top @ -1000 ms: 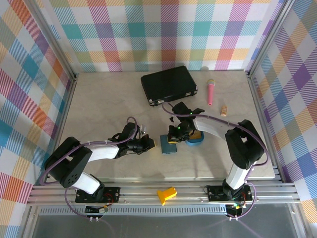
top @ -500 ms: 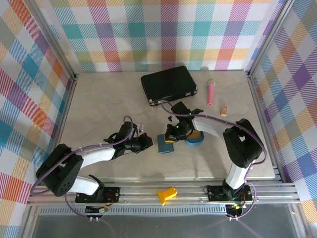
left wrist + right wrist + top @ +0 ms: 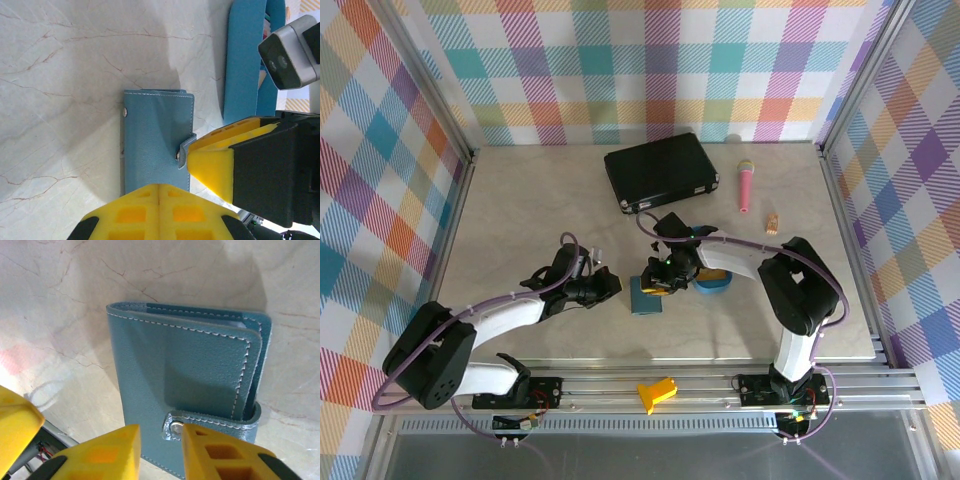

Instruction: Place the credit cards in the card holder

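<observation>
The teal-blue card holder [image 3: 645, 297] lies folded shut on the table, with its clasp tab [image 3: 210, 420] snapped over the edge. My right gripper [image 3: 160, 450] is slightly open at the tab's snap end, and one finger [image 3: 225, 455] touches the snap. My left gripper [image 3: 159, 192] is shut with nothing in it, hovering at the holder's [image 3: 157, 142] near edge, left of it in the top view [image 3: 613, 288]. An orange-yellow credit card [image 3: 717, 272] rests in the blue oval tray [image 3: 712, 288] to the right of the holder. Other cards are hidden.
A large black case [image 3: 662, 170] lies at the back. A pink stick-shaped object [image 3: 745, 187] and a small tan piece [image 3: 772, 222] sit at the back right. A yellow block [image 3: 657, 392] rests on the front rail. The tray's wall [image 3: 245, 60] stands close beside the holder.
The card holder has slid left, away from the tray, with my right gripper following it. My left gripper has drawn back leftward ahead of it.
</observation>
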